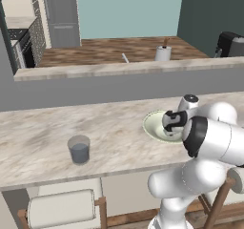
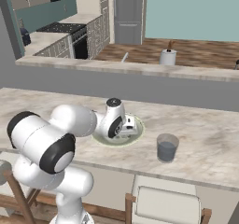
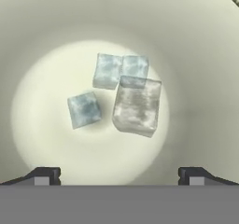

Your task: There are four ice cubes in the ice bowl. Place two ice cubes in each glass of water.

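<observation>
Cream-green walls of the ice bowl [image 3: 196,55] surrounded your tool [image 3: 119,175], which hung over the bowl's floor with its jaws spread wide and nothing between them. All four ice cubes [image 3: 136,105] lay near the middle of the hand view: two touching side by side at the top, a larger-looking one just below them at the right, and one a little apart at the lower left. That lone cube [image 3: 84,109] was your best first pick, I judged, since the fingers could straddle it without nudging the cluster. You needed to centre over it, square the jaws to its flat faces, descend to the floor, then close gently. One glass of water [image 1: 79,149] stood on the tabletop [image 1: 38,137], left of the bowl in the left base view.
</observation>
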You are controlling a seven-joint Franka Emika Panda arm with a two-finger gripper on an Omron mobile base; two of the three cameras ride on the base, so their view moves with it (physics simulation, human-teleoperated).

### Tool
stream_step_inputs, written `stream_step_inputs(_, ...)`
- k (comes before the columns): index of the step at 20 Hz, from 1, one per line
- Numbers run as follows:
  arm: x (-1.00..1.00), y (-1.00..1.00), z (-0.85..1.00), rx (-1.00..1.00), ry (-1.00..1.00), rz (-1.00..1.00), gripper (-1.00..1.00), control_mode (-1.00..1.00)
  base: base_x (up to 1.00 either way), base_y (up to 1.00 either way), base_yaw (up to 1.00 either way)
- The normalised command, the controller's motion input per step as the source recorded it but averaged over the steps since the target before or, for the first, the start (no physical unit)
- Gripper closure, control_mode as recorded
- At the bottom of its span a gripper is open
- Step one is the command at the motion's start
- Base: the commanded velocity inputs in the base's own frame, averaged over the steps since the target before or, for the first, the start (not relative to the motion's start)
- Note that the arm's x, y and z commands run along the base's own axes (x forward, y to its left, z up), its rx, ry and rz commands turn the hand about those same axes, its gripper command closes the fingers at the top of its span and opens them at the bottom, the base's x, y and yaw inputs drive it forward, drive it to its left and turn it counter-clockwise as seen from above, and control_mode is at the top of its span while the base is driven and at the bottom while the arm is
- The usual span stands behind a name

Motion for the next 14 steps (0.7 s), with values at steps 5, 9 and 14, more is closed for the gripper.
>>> stream_step_inputs(5,0.09,-0.04,-0.14,0.0,0.0,0.0,-1.0,-1.0,0.0,0.0,0.0)
stream_step_inputs(9,0.2,-0.05,-0.07,0.0,0.0,0.0,-1.0,-1.0,0.0,0.0,0.0)
stream_step_inputs(14,0.24,-0.06,-0.04,0.0,0.0,0.0,-1.0,-1.0,0.0,0.0,0.0)
